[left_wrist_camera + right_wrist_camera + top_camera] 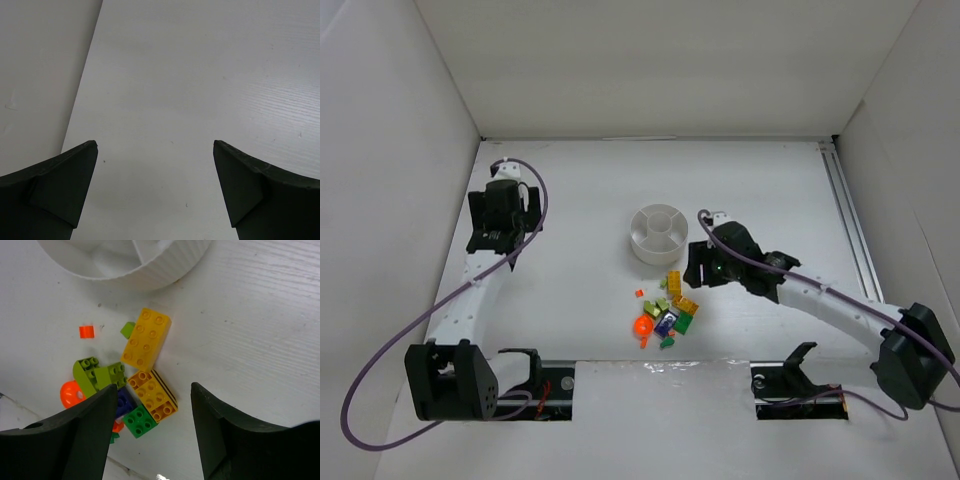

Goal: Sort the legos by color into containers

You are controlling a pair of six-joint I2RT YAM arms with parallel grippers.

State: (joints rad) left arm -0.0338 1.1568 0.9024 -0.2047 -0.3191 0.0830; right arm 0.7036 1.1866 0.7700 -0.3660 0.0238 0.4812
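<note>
The legos [666, 308] lie in a loose pile just in front of the round white dish [658, 233] with its containers. In the right wrist view I see a yellow brick [146, 338], a yellow brick with a striped side [152, 395], a green brick [140, 421], lime bricks [97, 374], a blue brick [124, 403] and an orange round piece [71, 394]. My right gripper [154, 386] hovers over the pile with its jaws apart, holding nothing, the striped brick below the gap. My left gripper [155, 144] stands open over bare table at far left [500, 225].
A tiny orange piece [86, 332] and a small lime piece [128, 330] lie apart between the pile and the dish rim [150, 270]. White walls enclose the table; the left wall [40, 75] is close to the left gripper. A metal rail [850, 220] runs along the right side.
</note>
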